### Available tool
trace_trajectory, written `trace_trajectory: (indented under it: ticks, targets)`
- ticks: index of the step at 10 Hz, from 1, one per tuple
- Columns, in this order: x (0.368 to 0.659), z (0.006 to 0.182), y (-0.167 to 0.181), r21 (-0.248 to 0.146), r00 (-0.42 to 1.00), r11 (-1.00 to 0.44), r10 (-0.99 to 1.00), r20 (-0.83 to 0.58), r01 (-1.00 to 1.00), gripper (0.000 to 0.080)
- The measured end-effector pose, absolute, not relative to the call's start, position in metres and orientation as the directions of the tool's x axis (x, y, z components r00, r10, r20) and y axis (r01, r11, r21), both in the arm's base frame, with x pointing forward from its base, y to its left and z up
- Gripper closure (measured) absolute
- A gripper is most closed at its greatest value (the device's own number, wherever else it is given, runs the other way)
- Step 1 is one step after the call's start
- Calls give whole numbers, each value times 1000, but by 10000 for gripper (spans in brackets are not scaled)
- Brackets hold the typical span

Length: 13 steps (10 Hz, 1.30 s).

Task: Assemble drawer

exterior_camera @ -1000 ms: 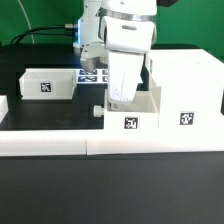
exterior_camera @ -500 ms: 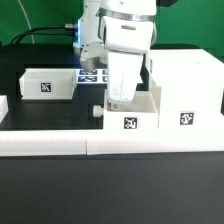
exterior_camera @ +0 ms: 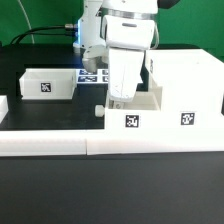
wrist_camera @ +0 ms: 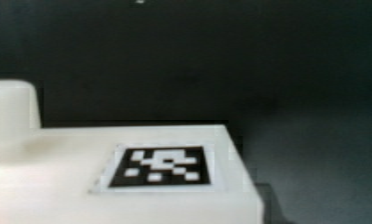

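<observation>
The drawer's tall white housing [exterior_camera: 186, 85] stands at the exterior view's right, with a tag on its front. One small open-top tray [exterior_camera: 143, 118], with a knob [exterior_camera: 97, 111] and a tag, sits on the black table against the housing's left side. My gripper [exterior_camera: 120, 99] reaches down into this tray, its fingers close together on a tray wall. The second tray [exterior_camera: 48, 83] lies apart at the left. The wrist view shows a white tray surface with a tag [wrist_camera: 165, 166] and a blurred white knob [wrist_camera: 7, 112]. My fingers do not show there.
The long low white border wall [exterior_camera: 60, 144] runs along the table's front. The marker board [exterior_camera: 92, 75] lies flat behind my arm, between the two trays. A green backdrop and cables stand at the rear.
My hand and the held tray have shifted very slightly toward the housing. Nothing else has moved.
</observation>
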<state>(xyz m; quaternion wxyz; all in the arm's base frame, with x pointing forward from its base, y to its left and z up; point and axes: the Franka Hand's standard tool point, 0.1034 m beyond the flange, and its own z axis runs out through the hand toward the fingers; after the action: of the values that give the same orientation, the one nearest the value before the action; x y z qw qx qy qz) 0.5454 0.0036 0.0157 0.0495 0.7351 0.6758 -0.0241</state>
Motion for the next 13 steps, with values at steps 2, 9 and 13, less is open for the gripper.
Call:
trace_trajectory:
  ticks: [2,9,13]
  targets:
    - [543,15,5,30,76,-73,991,-106,997,757]
    - [542,15,6,12,49,-48,991,-122,999,757]
    - [544,17,8,3,8,-8,990,-141,1000,757]
